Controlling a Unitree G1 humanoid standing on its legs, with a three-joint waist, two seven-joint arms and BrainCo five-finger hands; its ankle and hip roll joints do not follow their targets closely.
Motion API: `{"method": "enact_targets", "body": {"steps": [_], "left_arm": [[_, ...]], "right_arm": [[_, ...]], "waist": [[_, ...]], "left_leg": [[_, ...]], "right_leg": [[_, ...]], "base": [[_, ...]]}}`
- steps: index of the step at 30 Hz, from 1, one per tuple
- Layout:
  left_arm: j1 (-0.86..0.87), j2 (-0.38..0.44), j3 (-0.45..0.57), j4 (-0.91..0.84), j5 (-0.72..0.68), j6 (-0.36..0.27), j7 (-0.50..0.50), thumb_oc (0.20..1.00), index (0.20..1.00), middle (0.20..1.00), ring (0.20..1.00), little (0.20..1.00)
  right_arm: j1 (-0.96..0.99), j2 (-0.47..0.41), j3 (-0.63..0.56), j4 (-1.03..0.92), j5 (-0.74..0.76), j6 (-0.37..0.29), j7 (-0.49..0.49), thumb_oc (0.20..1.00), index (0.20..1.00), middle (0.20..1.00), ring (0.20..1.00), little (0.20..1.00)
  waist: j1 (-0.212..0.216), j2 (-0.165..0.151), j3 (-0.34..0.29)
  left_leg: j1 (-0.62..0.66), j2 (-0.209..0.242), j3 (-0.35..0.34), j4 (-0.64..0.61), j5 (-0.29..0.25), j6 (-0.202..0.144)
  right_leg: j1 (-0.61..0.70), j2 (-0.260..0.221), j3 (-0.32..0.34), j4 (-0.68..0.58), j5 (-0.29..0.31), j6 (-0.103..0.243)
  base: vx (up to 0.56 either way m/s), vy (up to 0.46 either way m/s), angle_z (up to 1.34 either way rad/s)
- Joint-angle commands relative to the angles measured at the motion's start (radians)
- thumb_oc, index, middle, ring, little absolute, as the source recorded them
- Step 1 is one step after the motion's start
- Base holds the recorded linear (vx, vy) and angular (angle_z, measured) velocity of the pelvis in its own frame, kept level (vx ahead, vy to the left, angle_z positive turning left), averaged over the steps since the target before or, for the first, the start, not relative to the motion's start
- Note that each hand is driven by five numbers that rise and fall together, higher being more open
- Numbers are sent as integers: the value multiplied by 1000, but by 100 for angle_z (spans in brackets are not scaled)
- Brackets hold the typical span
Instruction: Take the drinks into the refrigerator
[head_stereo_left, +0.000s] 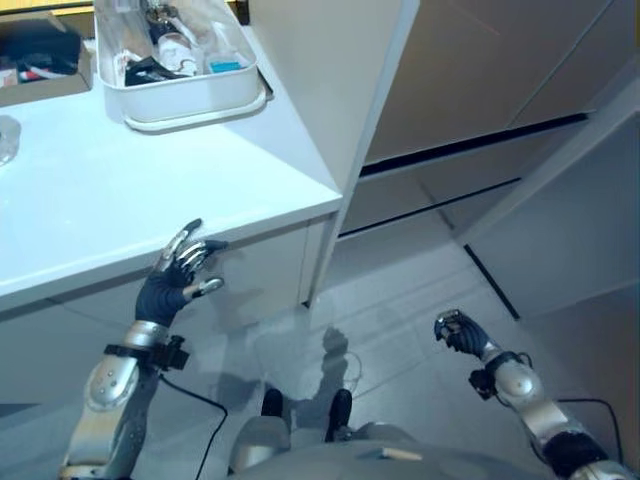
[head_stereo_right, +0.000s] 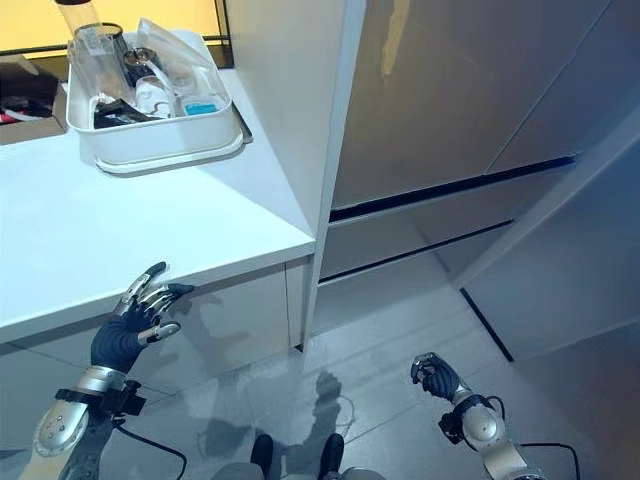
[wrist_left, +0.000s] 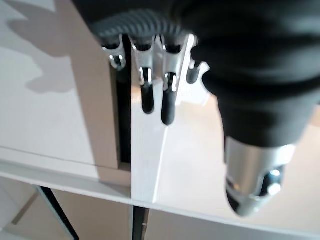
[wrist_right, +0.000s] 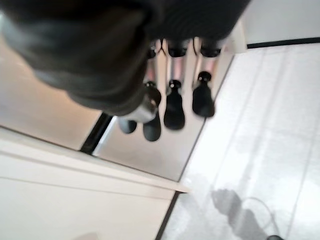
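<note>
A white tub (head_stereo_right: 160, 145) stands at the back of the white counter (head_stereo_left: 120, 190) and holds several items, among them a clear tall container (head_stereo_right: 82, 25); I cannot tell which are drinks. The refrigerator's beige front (head_stereo_left: 480, 80) stands shut to the right of a white upright panel (head_stereo_left: 340, 90), with dark gaps between its doors and drawers. My left hand (head_stereo_left: 178, 275) is open, fingers spread at the counter's front edge, holding nothing. Low over the floor on the right, my right hand (head_stereo_left: 457, 331) hangs with loosely bent fingers (wrist_right: 173, 107) and is empty.
A dark box (head_stereo_left: 40, 50) and a glass object (head_stereo_left: 6, 135) sit at the counter's far left. White cabinet fronts (head_stereo_right: 230, 320) run below the counter. A white slanted panel (head_stereo_left: 560, 220) rises at the right. Grey tiled floor (head_stereo_left: 400, 300) lies before the refrigerator.
</note>
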Motion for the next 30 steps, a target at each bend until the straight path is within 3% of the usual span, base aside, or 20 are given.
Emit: {"method": "enact_targets", "body": {"steps": [1, 19, 22, 24, 30], "left_arm": [[-10, 1, 13, 1, 33, -77, 17, 1000, 1000, 1000, 1000, 1000], [-39, -20, -33, 109, 133, -111, 28, 1000, 1000, 1000, 1000, 1000], [-50, 22, -57, 88, 101, -126, -29, 1000, 1000, 1000, 1000, 1000], [-60, 103, -105, 58, 35, -117, -133, 1000, 1000, 1000, 1000, 1000], [-57, 237, -180, 10, -77, -58, -280, 1000, 1000, 1000, 1000, 1000]], "right_arm": [[-25, -10, -21, -28, 57, -57, 15, 1000, 1000, 1000, 1000, 1000], [41, 103, -12, 92, 213, -86, 43, 1000, 1000, 1000, 1000, 1000], [40, 103, -17, 99, 220, -91, 41, 1000, 1000, 1000, 1000, 1000], [37, 92, -13, 102, 217, -102, 48, 1000, 1000, 1000, 1000, 1000], [34, 81, 18, 97, 202, -104, 70, 1000, 1000, 1000, 1000, 1000]], "waist": [[-10, -2, -47], [-40, 8, -99], [-43, 12, -104], [-50, 19, -107], [-60, 22, -111]], "left_leg": [[29, 8, -7, 0, -75, 5], [61, 10, 20, 0, -91, 6], [62, 9, 23, 0, -92, 6], [63, 7, 26, 0, -92, 6], [67, 9, 33, 0, -95, 4]], "right_leg": [[0, -72, -17, 63, 6, 123], [18, -65, 12, 67, 2, 126], [16, -66, 17, 69, 4, 129], [13, -65, 23, 69, 6, 131], [11, -65, 31, 69, 8, 133]], "base": [[14, 9, -7], [8, 14, -4], [-1, 18, -4], [-3, 25, -6], [2, 4, -3]]}}
